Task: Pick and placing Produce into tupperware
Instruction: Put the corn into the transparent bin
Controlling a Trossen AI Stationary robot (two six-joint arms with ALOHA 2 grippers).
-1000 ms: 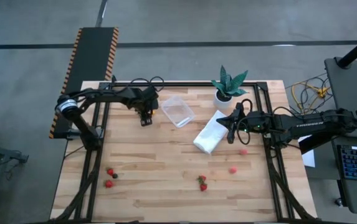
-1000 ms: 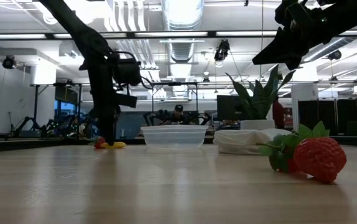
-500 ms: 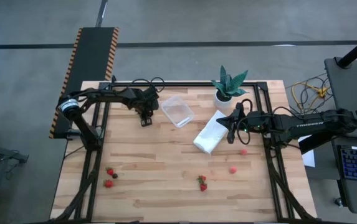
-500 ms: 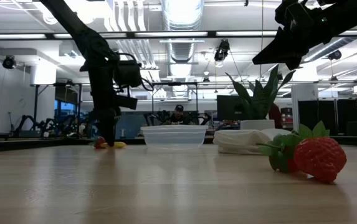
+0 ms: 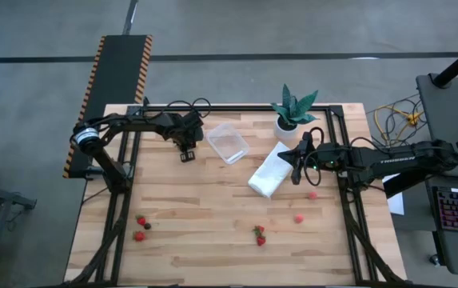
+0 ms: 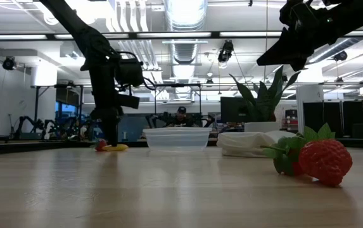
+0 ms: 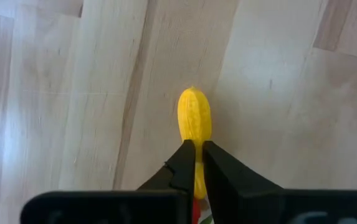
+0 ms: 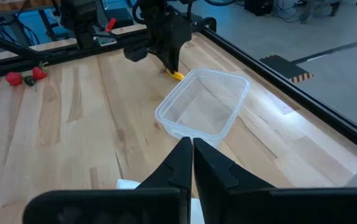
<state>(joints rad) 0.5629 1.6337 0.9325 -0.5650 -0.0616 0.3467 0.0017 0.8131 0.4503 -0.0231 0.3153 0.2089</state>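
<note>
At the far left of the counter [image 5: 213, 216], the left gripper [image 5: 187, 152] stands straight down on the small yellow piece [image 7: 194, 118], its fingers pinched together around the middle of it while the piece lies flat on the wood. The piece's long axis runs straight out from the fingertips, so about half of it sticks out beyond the grip. The tupperware [image 5: 228, 142] sits just beside this gripper, toward the middle of the counter, and appears empty. That short sideways gap looks like what the coming move depends on: lift, then carry toward the tub's open top. The left arm is plainly the nearer one. The right gripper [image 5: 296, 170] hangs with its fingers closed on nothing above the white cloth [image 5: 269, 174], on the tub's other side. Red strawberry pieces [image 5: 259, 234] lie scattered along the near side, well apart from both.
</note>
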